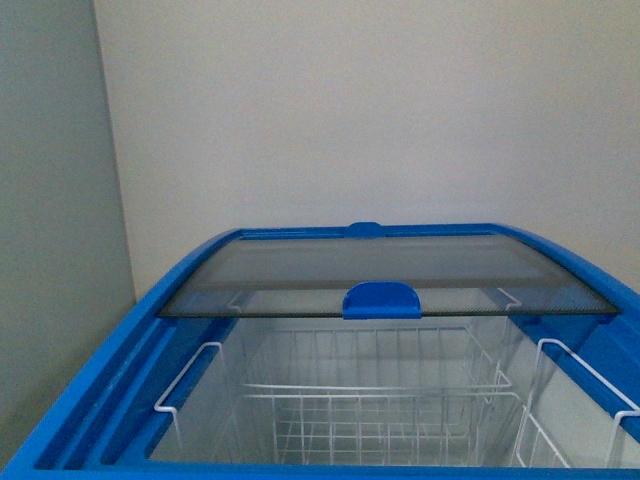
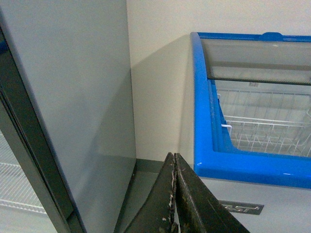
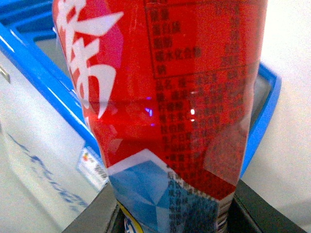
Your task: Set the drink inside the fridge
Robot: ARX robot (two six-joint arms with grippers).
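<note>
The fridge point(image 1: 95, 375), a white chest freezer with a blue rim, stands against a pale wall point(image 1: 350, 100). Its glass lid point(image 1: 400, 265) covers the far half of the top, with a blue handle point(image 1: 381, 300) on the lid's near edge. The near half is uncovered. Inside, white wire baskets point(image 1: 370, 390) hang from the inner walls.

The right hand point(image 3: 170, 219) holds the drink point(image 3: 170, 97). In the right wrist view the bottle's red label with white lettering fills most of the picture. A blue patterned patch shows on the part of the label nearest the hand. The dark fingers point(image 3: 92, 221) sit against the bottle on either side of that part. Behind the bottle, the fridge's blue rim and its white front with a blue drawing are visible. The drink is therefore outside the fridge and near its front, not inside it.

The left hand point(image 2: 174, 199) is closed, its two dark fingers pressed flat together with nothing between them. It hangs beside the fridge's corner. A tall grey cabinet point(image 2: 73, 97) stands on its other side, with a white wire shelf showing at that cabinet's edge.
</note>
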